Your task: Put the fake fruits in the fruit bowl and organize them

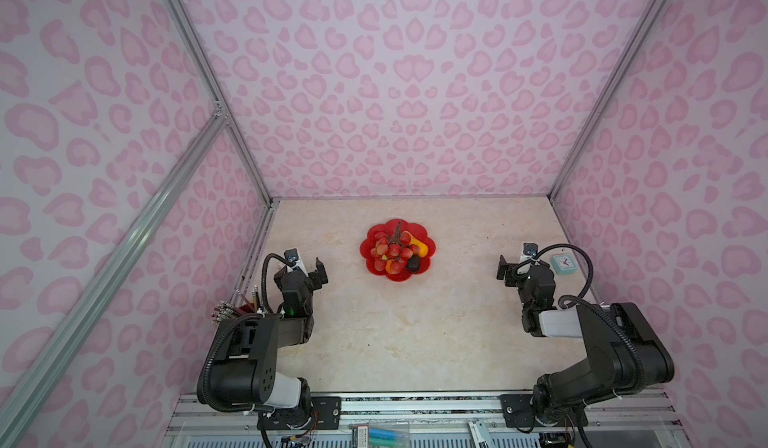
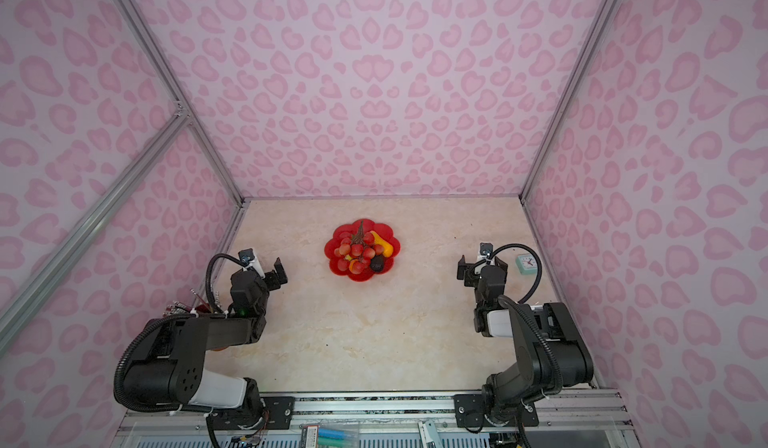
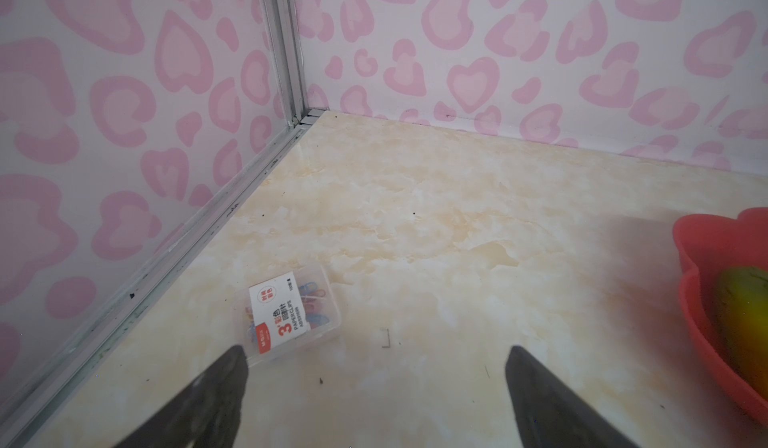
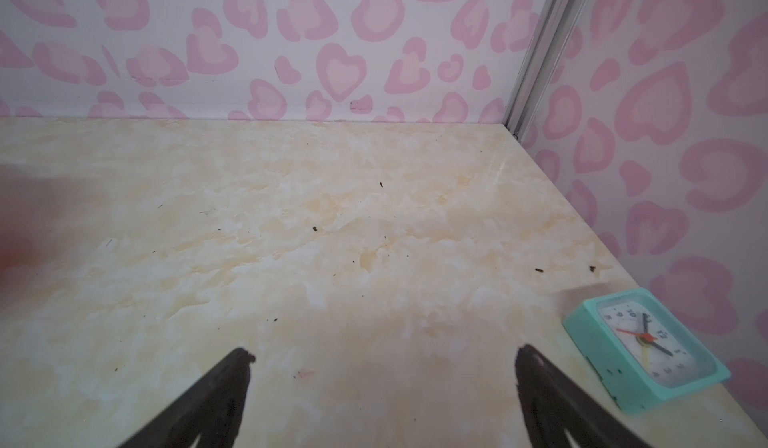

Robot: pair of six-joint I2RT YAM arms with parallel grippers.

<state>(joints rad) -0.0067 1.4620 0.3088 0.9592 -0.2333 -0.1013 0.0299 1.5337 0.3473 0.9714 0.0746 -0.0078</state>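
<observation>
The fruit bowl, piled with the fake fruits, is set between the left gripper and right gripper, well apart from both. Both jaws are spread wide, and nothing is gripped.

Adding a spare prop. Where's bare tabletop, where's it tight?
Bare: middle stretch from fruit bowl to near rail; also behind the bowl to back wall. Tight: left edge by paperclip box, right edge by clock.

You can count one fruit bowl, one lychee bunch, one avocado, one clearly showing mango, one clock and one paper-clip box.
</observation>
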